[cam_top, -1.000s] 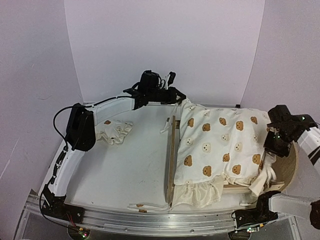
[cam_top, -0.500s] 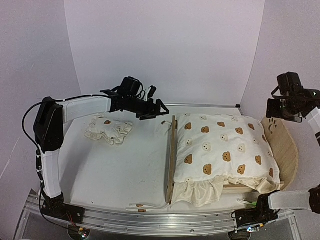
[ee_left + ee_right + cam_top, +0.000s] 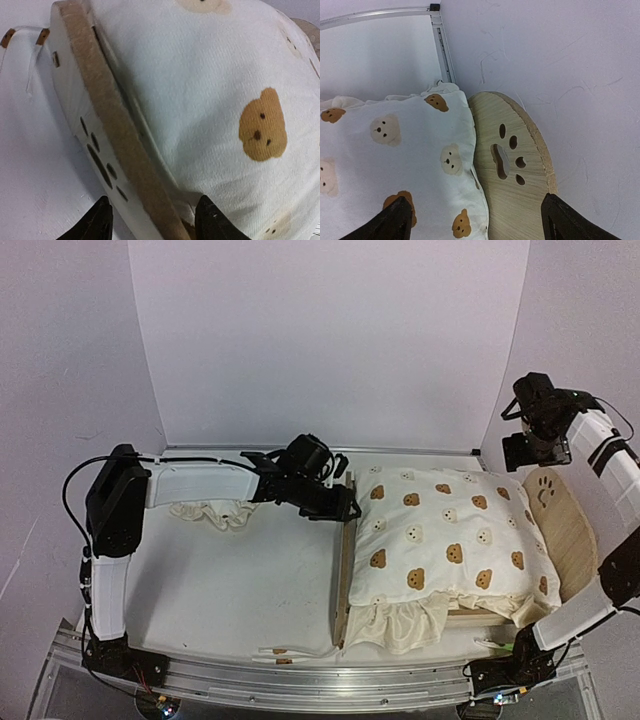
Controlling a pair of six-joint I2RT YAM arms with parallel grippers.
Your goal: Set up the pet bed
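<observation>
The bed (image 3: pixel 565 530) sits on the right half of the tabletop (image 3: pixel 250 580), with the cushion (image 3: pixel 450 540) lying flat across it (a second ago both arms were still at its edges). The left end effector (image 3: pixel 338 508) has swung over from the pillow's side to the footboard (image 3: pixel 115 130); its fingers are apart on either side of the edge, gripping nothing. The right end effector (image 3: pixel 525 448) hangs by the headboard (image 3: pixel 512 165), fingers wide apart and empty. Looks like the cushion step is done. Next is probably moving the bed, so the left gripper has to close on the footboard's edge.
</observation>
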